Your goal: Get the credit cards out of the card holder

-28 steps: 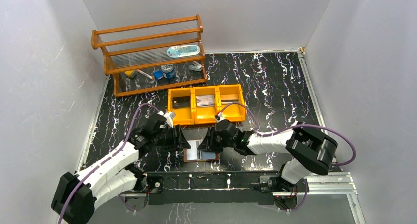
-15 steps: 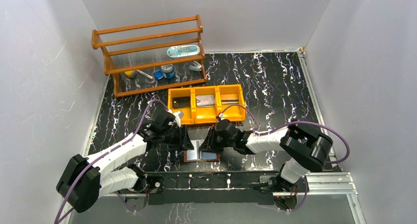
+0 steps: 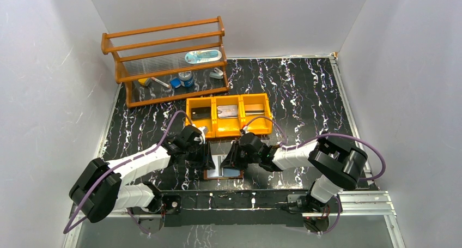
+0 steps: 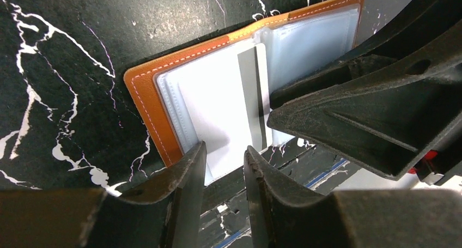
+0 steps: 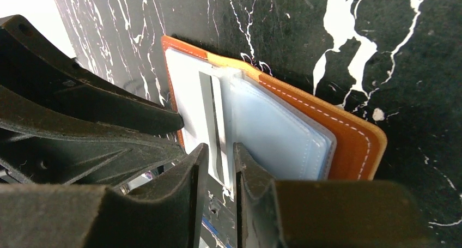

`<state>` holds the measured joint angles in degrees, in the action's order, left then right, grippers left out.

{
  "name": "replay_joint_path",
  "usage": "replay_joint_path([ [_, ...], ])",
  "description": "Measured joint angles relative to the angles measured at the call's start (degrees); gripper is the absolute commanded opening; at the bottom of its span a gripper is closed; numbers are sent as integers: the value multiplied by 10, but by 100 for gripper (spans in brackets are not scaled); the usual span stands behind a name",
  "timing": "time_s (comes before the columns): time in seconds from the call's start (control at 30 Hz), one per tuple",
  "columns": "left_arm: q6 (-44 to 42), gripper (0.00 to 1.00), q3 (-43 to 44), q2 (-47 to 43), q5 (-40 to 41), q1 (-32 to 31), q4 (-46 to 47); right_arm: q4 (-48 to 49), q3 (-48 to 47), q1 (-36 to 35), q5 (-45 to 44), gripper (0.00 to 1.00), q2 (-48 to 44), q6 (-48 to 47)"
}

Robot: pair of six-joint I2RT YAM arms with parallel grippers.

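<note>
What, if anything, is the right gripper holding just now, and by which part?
The right gripper holds nothing yet, its fingers open about a pale credit card's short edge, where its grey stripe ends, over the open card holder.
</note>
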<state>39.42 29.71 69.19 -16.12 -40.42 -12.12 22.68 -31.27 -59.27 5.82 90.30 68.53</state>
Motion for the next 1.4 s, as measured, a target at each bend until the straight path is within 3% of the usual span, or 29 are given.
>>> replay_joint_path([
  [0.2,3,28,-5,2,5,-2,12,14,0,1,8,28,11,2],
  [0.3,7,27,-10,1,5,-3,21,20,0,1,12,20,16,3],
  [0.4,9,27,-14,-2,5,-3,27,25,2,1,14,19,18,3],
  [0.63,14,27,-21,-9,8,-4,31,31,7,4,15,28,17,3],
  [1.0,16,27,-21,-10,12,-7,31,47,17,8,23,29,13,5],
  [1.17,17,27,-21,-10,14,-7,31,50,27,8,23,11,4,5],
  [1.23,17,27,-21,-10,14,-7,31,53,34,11,23,9,2,6],
  [1.4,17,27,-21,-11,14,-7,30,71,42,15,37,16,1,6],
])
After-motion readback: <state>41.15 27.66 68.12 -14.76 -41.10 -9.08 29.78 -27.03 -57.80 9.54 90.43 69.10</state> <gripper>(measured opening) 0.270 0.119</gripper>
